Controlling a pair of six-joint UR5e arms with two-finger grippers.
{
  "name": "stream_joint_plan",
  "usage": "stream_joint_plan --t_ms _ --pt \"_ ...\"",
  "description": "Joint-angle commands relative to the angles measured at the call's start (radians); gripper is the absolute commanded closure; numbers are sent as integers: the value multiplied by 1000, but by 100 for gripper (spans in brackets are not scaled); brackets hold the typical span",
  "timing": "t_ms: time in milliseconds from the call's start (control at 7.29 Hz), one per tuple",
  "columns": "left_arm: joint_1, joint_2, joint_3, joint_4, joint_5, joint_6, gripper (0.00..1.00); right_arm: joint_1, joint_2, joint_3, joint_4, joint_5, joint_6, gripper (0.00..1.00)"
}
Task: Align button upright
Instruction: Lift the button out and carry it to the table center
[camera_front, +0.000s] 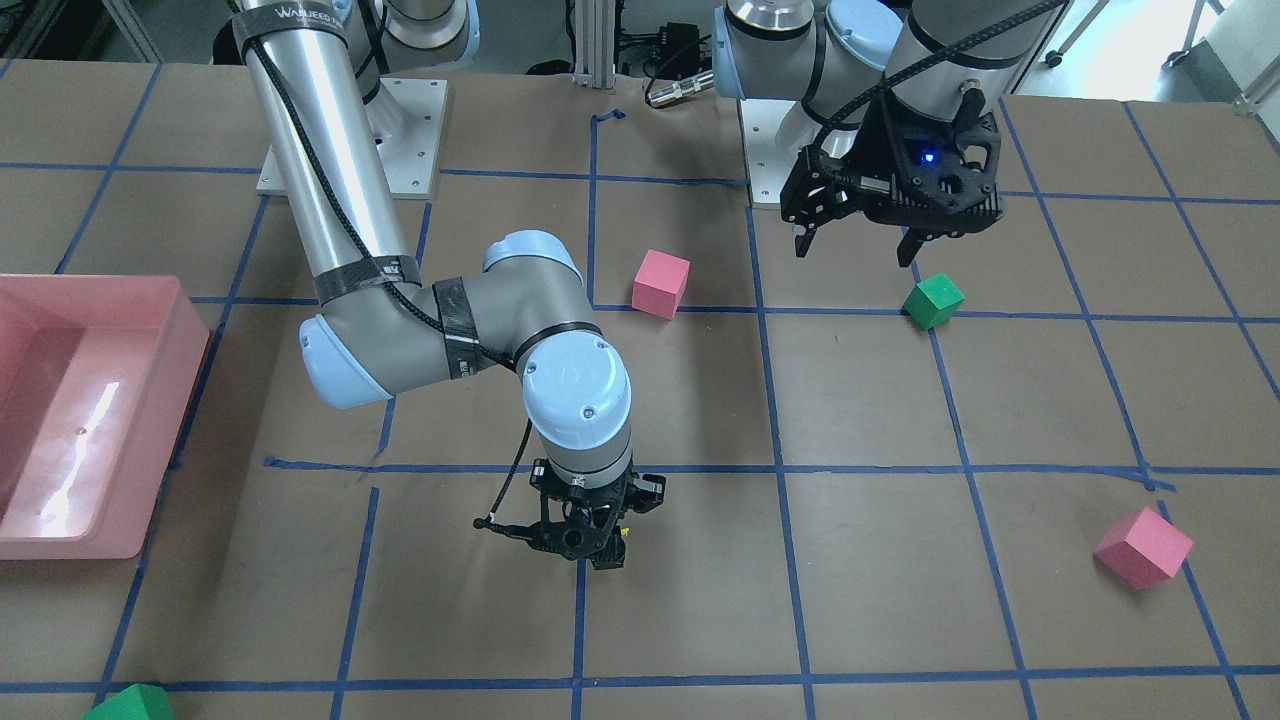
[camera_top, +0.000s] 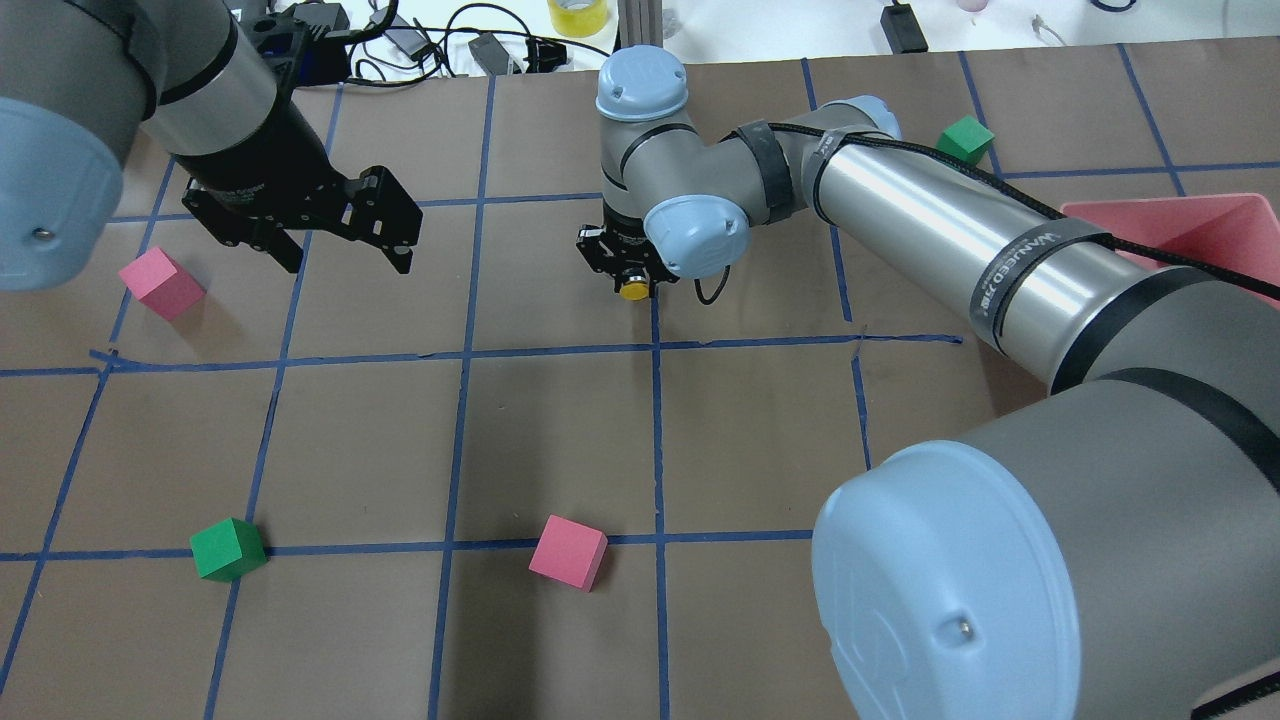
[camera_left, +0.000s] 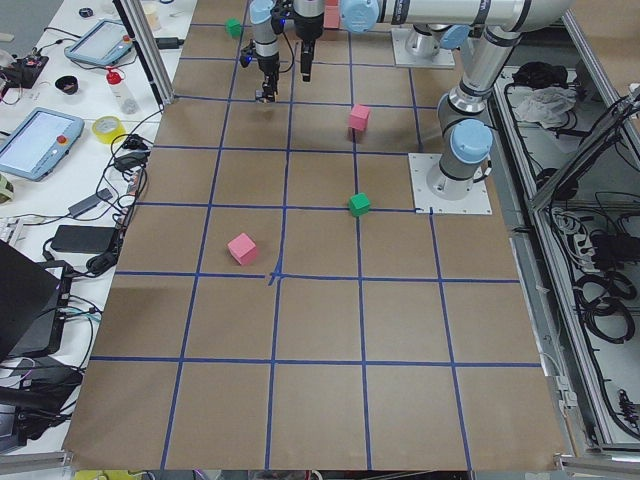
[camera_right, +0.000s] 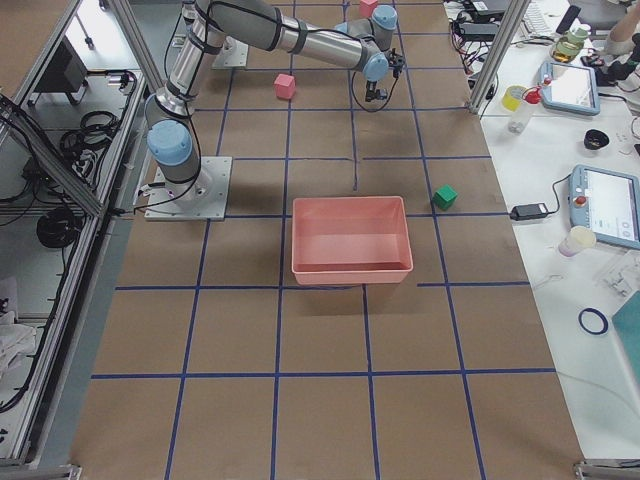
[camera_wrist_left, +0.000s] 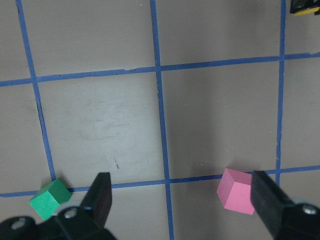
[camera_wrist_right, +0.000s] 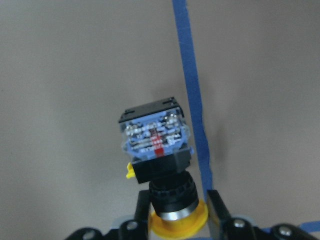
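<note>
The button (camera_wrist_right: 157, 150) has a yellow cap, a black body and a silvery-blue contact base. My right gripper (camera_wrist_right: 179, 210) is shut on it at the cap end, with the base pointing sideways over the brown table, next to a blue tape line. In the overhead view the yellow cap (camera_top: 632, 290) shows under the right gripper (camera_top: 622, 268). In the front view the right gripper (camera_front: 590, 548) is at the table's middle. My left gripper (camera_top: 345, 262) is open and empty above the table, also in the front view (camera_front: 858, 245) and the left wrist view (camera_wrist_left: 182, 200).
A pink cube (camera_front: 660, 283) and a green cube (camera_front: 933, 300) lie near the robot's bases. Another pink cube (camera_front: 1143, 547) and a green cube (camera_front: 130, 703) lie farther out. A pink bin (camera_front: 190, 330) stands on my right side.
</note>
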Motion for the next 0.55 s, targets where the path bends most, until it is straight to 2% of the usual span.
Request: stream_joint_plan --t_ms 0,137,275,412 --pt "0 0 0 0 0 0 0 14 22 1 -3 3 13 100" --pt "0 0 0 0 0 0 0 14 25 6 -5 2 15 88" --pt "0 0 0 -2 2 0 0 13 24 12 -6 -1 15 15" --pt "0 0 0 -2 0 2 0 13 4 25 -6 -16 13 0"
